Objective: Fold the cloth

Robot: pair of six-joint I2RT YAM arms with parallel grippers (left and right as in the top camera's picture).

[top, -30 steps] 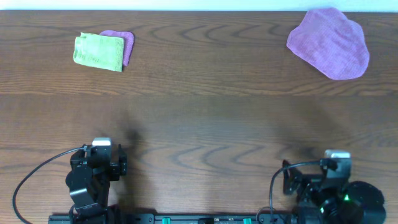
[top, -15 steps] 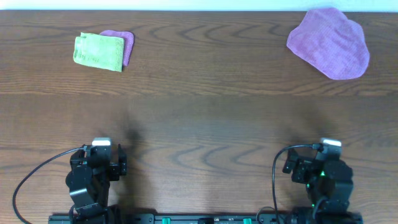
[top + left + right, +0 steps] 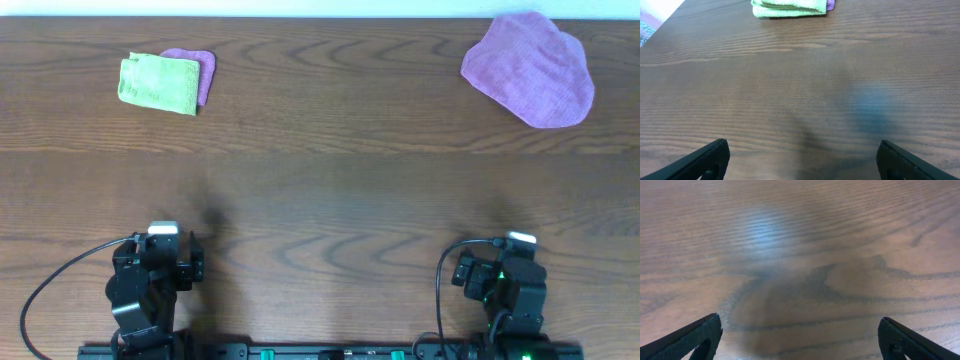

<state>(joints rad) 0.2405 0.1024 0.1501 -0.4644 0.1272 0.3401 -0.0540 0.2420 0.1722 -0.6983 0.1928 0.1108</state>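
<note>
Seemingly tucked back: left end effector (image 3: 802, 150), right end effector (image 3: 800, 325), both splayed.

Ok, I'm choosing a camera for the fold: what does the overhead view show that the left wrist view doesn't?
Only overhead: the big purple cloth, far right, plus the left arm and right arm. Only left wrist: the green towel with its folded edge side-on. Both: the left gripper, fingers wide open, and the green towel lying on the small purple cloth.

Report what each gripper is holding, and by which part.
Nothing is held. The left gripper and the right gripper are both open and empty; the cloth lies folded, far from both.
</note>
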